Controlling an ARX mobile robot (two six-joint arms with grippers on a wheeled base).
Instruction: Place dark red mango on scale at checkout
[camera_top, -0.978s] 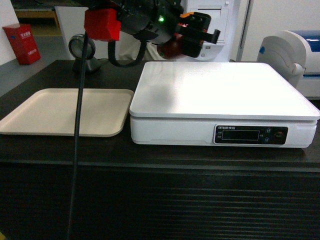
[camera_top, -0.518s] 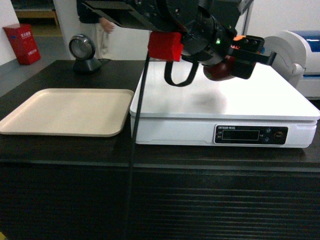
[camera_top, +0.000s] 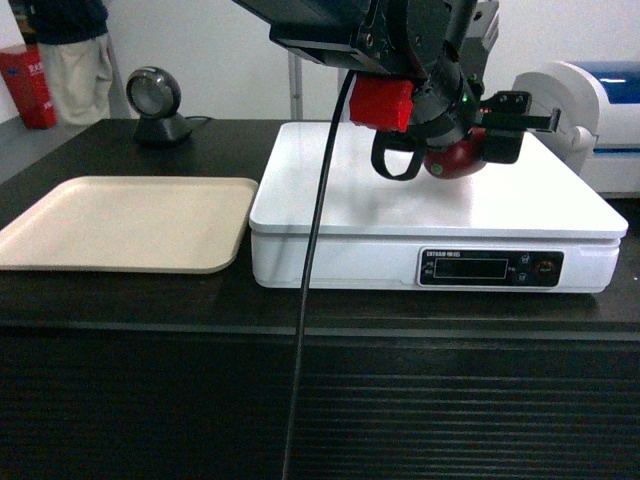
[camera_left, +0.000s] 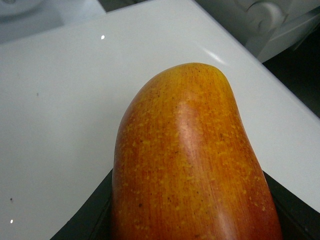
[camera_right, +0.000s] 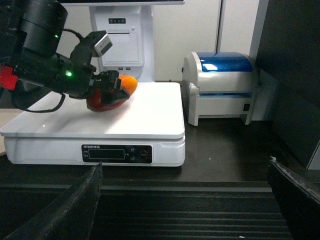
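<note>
The dark red mango (camera_top: 452, 160) with its yellow-orange end (camera_right: 129, 84) is clamped in my left gripper (camera_top: 478, 140), which is shut on it low over the right middle of the scale's white platform (camera_top: 340, 200). Whether the fruit touches the platform I cannot tell. The left wrist view is filled by the mango (camera_left: 190, 150), with the black fingers (camera_left: 92, 222) on both sides and the platform (camera_left: 60, 115) beneath. The scale (camera_right: 60, 127) stands on the dark checkout counter (camera_top: 130, 300). My right gripper (camera_right: 185, 200) is open and empty in front of the counter's ribbed face.
A beige tray (camera_top: 120, 220) lies left of the scale. A round scanner (camera_top: 155, 100) stands behind it, and a person (camera_top: 65, 50) at the far left. A white and blue printer (camera_right: 220, 85) sits right of the scale. A black cable (camera_top: 310, 300) hangs from my left arm.
My left arm has carried the mango from above the left part of the scale rightward and down over the platform. The head view has shifted slightly; a person now shows at far left.
</note>
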